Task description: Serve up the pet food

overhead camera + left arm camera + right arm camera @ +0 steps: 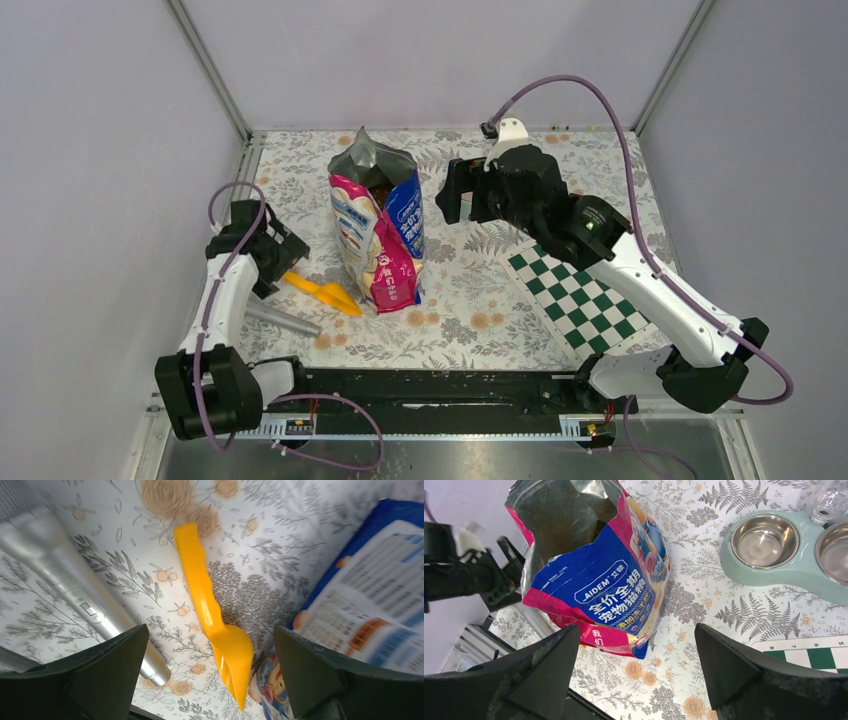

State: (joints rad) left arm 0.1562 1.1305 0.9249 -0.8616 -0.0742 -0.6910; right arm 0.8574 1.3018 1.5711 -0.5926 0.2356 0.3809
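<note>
The pet food [374, 181] is a dark brown patch down inside the open top of the bag [378, 235]. The bits are too small to tell one from another. The bag stands up in the middle of the flowery table [480, 310]. It is blue, white and pink with a silver top.

Near the bag sits one pale green feeder [774, 575] with two metal bowls [765, 540] in it. Both show bare shiny metal. One clear bottle [831, 502] stands at the feeder.

One orange scoop [212, 615] lies flat beside the bag, with one silver tube [75, 585] next to it. There is one green and white checked mat [580, 290].

The left gripper [211, 630] is spread wide above the scoop and holds nothing. The right gripper [636, 630] is spread wide too, near the bag, holding nothing.
</note>
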